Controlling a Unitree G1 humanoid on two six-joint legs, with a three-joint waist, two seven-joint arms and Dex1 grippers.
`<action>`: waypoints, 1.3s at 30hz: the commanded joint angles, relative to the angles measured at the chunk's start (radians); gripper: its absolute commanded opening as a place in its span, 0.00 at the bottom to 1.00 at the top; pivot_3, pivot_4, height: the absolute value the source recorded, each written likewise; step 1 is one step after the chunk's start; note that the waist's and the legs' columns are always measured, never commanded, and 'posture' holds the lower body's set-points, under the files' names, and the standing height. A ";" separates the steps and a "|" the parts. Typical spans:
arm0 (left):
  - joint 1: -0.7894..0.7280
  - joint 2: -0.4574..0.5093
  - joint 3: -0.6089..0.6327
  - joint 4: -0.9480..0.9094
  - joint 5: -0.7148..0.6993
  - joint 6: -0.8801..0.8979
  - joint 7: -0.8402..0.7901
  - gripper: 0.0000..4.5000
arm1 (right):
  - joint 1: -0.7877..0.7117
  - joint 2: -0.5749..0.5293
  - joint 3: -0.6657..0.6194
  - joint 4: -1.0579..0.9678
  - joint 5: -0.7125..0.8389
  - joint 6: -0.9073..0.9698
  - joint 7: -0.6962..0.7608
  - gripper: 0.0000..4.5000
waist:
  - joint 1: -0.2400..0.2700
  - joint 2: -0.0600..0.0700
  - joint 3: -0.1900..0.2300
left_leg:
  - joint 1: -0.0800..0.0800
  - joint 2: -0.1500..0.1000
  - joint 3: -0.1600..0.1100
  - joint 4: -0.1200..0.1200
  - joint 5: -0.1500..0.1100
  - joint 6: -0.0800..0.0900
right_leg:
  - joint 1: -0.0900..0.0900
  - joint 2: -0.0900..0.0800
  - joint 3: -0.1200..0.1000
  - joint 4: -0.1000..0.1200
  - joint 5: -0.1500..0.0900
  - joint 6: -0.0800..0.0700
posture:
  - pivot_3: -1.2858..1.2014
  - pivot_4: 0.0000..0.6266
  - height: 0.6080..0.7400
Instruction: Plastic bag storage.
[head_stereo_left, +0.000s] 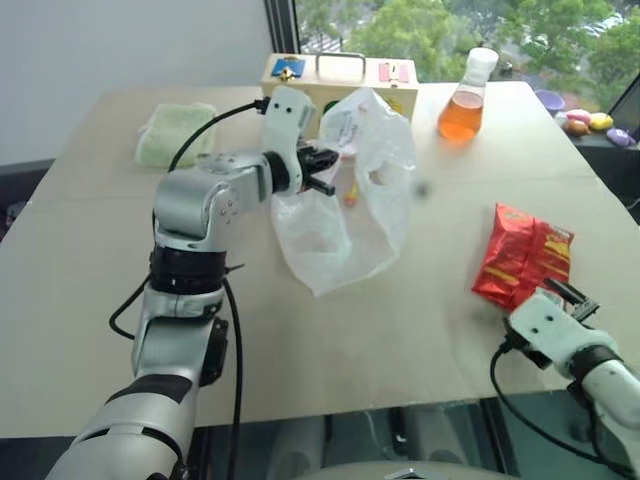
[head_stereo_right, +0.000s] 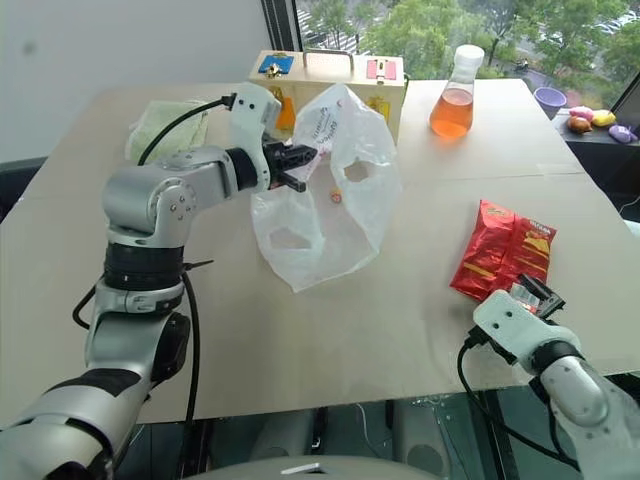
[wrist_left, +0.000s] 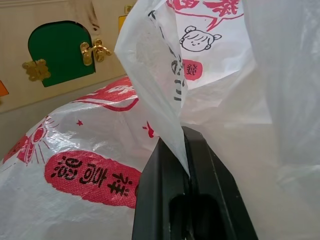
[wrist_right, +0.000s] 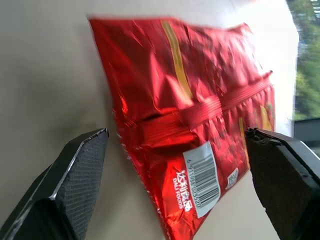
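Both arms reach forward; left pincer (head_stereo_left: 322, 170) (clamped) lifts plastic bag (head_stereo_left: 345, 205).

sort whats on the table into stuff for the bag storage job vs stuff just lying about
Job:
plastic bag, pinched in the left gripper
red snack packet, in front of the open right gripper

Lying about:
green cloth
flask of orange liquid
wooden box

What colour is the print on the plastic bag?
Red on the white plastic bag, clearest in the left wrist view.
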 joint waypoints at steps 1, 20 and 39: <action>-0.036 -0.003 0.018 -0.026 0.003 -0.014 -0.001 0.00 | -0.024 0.055 0.068 0.098 -0.127 -0.048 -0.072 0.98 | -0.002 -0.002 -0.001 | 0.001 0.000 0.000 0.000 0.000 0.000 | 0.000 0.000 0.000 0.000 0.000 0.000 | 0.52 0.24 1.00; -0.001 0.059 0.059 -0.040 0.003 0.014 -0.018 0.00 | 0.262 0.474 -0.612 -0.201 1.004 -0.008 0.143 0.98 | 0.000 0.002 -0.001 | 0.013 0.002 -0.001 -0.003 -0.001 0.002 | 0.017 0.002 0.000 -0.008 0.000 0.002 | 0.52 0.24 1.00; 0.002 0.086 0.111 -0.095 -0.021 0.101 -0.004 0.00 | 0.062 0.733 -0.427 0.128 1.873 -0.162 -0.467 0.98 | -0.002 0.005 0.001 | 0.012 0.003 0.000 -0.010 -0.001 0.002 | 0.014 0.003 0.001 -0.013 0.000 0.002 | 0.52 0.24 1.00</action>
